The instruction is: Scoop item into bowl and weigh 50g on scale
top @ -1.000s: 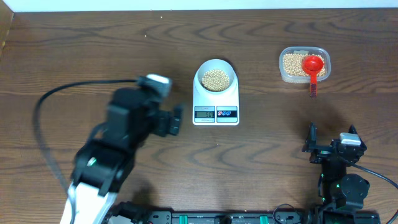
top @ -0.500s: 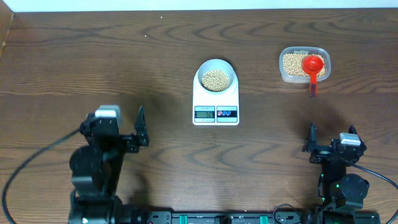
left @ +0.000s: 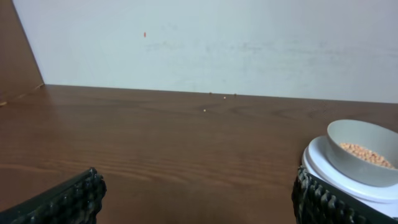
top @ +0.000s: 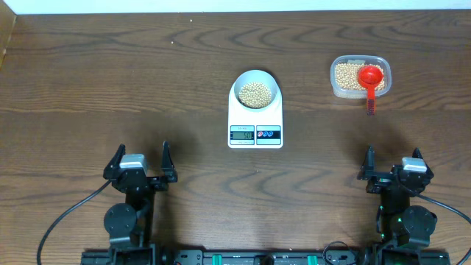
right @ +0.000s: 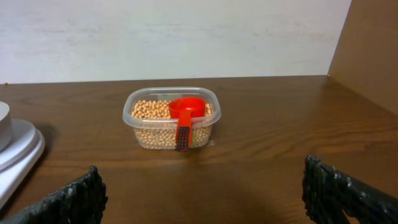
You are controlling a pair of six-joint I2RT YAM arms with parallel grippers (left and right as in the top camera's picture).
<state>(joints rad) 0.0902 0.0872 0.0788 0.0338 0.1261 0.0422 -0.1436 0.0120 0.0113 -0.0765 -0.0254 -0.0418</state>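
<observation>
The white bowl (top: pixel 255 74) stands on the white scale (top: pixel 274 118) at mid-table, holding a heap of tan beans (top: pixel 255 93). The left wrist view shows the bowl (left: pixel 348 165) and its beans (left: pixel 368 154) at the right edge, on the scale (left: pixel 326 171). My left gripper (top: pixel 140 157) is near the front left, open and empty, well short of the scale; its fingers frame bare wood (left: pixel 199 199). My right gripper (top: pixel 393 158) sits at the front right, also open and empty (right: pixel 202 196).
A clear plastic tub (top: pixel 333 77) of more beans stands at the back right with a red scoop (top: pixel 370 79) lying in it, handle over the near rim. The right wrist view faces this tub (right: pixel 149 138) and scoop (right: pixel 185 115). A light wall runs behind the table.
The left arm has pulled back from beside the scale to the front left and come down a little, gripper still open. The right arm, bowl and scoop have not moved.
</observation>
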